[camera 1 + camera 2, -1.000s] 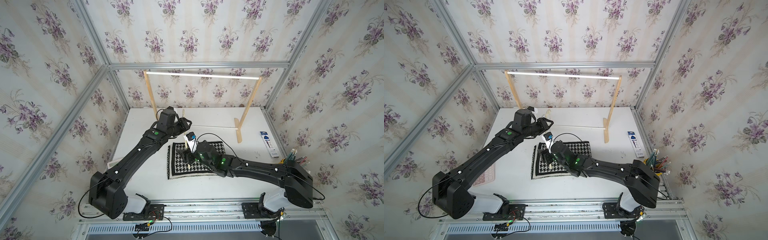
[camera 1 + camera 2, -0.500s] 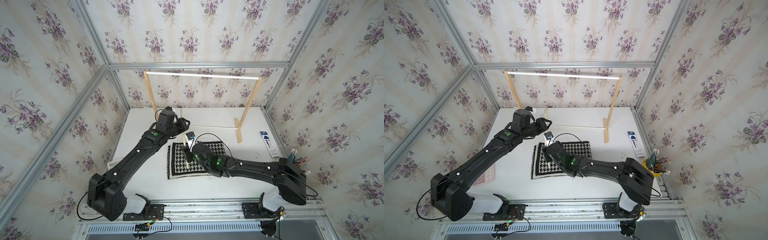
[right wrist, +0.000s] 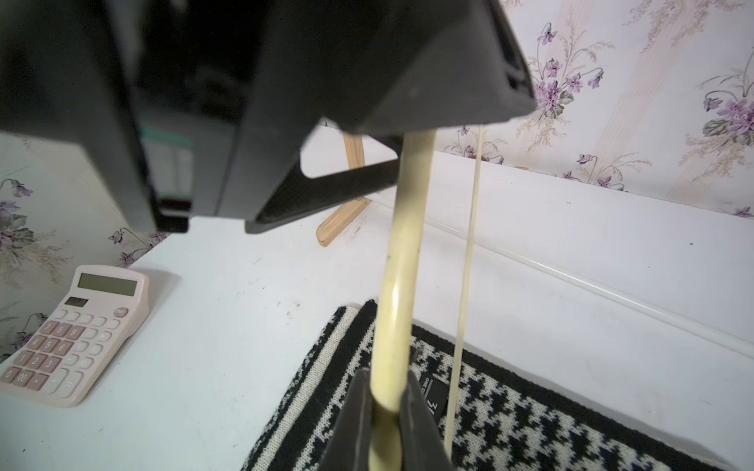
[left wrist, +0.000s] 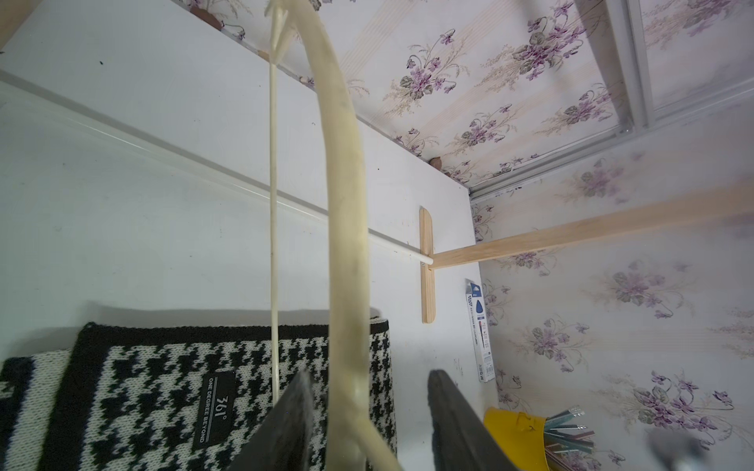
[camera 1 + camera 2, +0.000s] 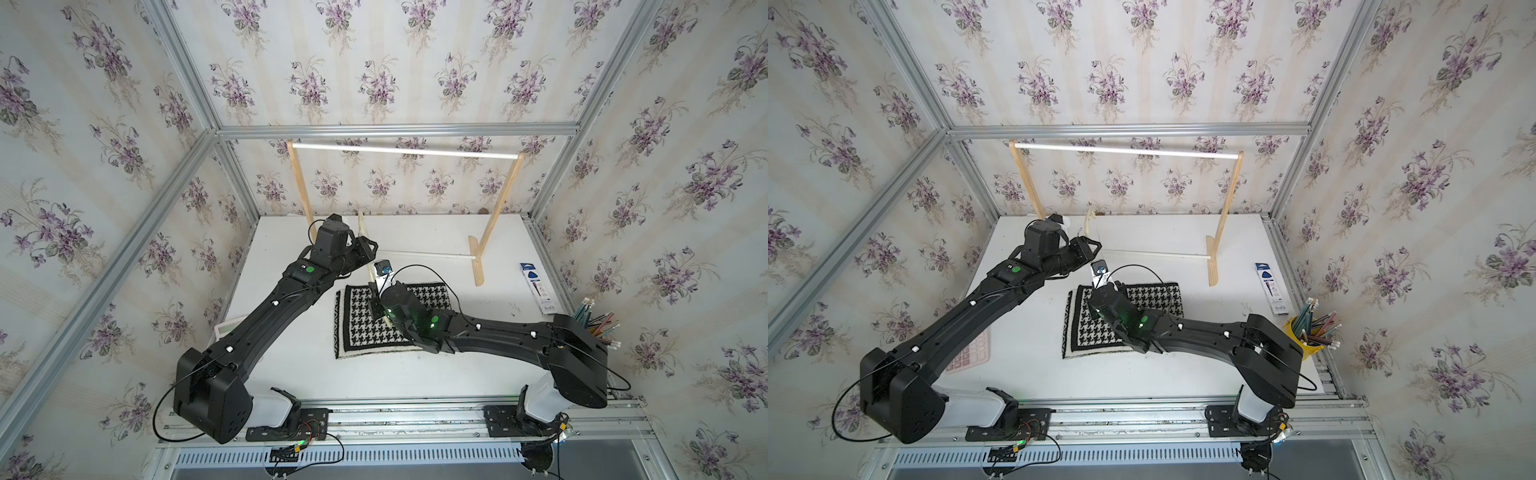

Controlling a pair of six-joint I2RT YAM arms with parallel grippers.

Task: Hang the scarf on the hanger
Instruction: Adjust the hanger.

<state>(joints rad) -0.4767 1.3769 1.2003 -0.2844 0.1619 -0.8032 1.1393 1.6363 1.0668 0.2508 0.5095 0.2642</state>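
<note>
Between the right fingers (image 3: 417, 412) sits the hanger (image 3: 399, 281).

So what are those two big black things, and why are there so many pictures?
They are two robot arms at a white table. Two pictures look down from above; two come from little cameras on the arms' wrists. On the table are a black-and-white scarf, a pink calculator, a cup of pencils and a wooden rack. The right gripper, a pincer, is shut on a cream hanger above the scarf. The left gripper has the hanger between its fingers too; whether it squeezes, I can't tell.
</note>
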